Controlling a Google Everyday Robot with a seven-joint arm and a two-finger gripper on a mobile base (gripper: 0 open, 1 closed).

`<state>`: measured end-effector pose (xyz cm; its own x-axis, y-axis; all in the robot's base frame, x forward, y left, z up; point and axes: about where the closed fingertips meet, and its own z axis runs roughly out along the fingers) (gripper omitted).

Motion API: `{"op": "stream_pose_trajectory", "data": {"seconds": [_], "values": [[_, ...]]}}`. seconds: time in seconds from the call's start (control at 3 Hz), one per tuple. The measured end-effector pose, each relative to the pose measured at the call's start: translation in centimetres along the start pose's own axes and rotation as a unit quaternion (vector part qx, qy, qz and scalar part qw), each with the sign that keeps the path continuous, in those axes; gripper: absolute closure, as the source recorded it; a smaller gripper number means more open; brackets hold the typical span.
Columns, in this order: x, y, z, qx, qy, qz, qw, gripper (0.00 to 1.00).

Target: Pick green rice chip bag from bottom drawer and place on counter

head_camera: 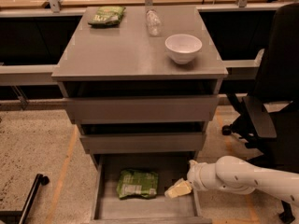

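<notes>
The green rice chip bag (137, 183), light green with a white label panel, lies flat on the floor of the open bottom drawer (107, 209), left of its middle. My gripper (177, 189) reaches in from the right on a white arm and sits low inside the drawer, just right of the bag and apart from it. The grey counter (126, 50) spans the top of the cabinet.
On the counter stand a white bowl (183, 47), a clear plastic bottle (153, 21) and a darker green bag (107, 15) at the back left. A black office chair (273, 101) stands at the right. A black bar (28, 197) lies on the floor at the left.
</notes>
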<state>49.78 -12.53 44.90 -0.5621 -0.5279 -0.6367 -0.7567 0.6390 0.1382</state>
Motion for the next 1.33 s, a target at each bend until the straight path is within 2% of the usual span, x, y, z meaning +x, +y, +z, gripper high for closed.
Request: {"op": "stream_pose_trajectory", "data": {"seconds": [0.33,0.67,1.0,1.33], "values": [[-0.1,0.0,3.2,0.003,-0.011,0.003,0.9999,0.0],[0.7,-0.4,8.0,-0.005,-0.024,0.019,0.9995,0.0],[1.7,-1.0,12.8,-0.017,-0.021,0.031,0.9991,0.0],[1.9,-1.1,13.6,-0.02,-0.022,0.036,0.9989,0.0]]}}
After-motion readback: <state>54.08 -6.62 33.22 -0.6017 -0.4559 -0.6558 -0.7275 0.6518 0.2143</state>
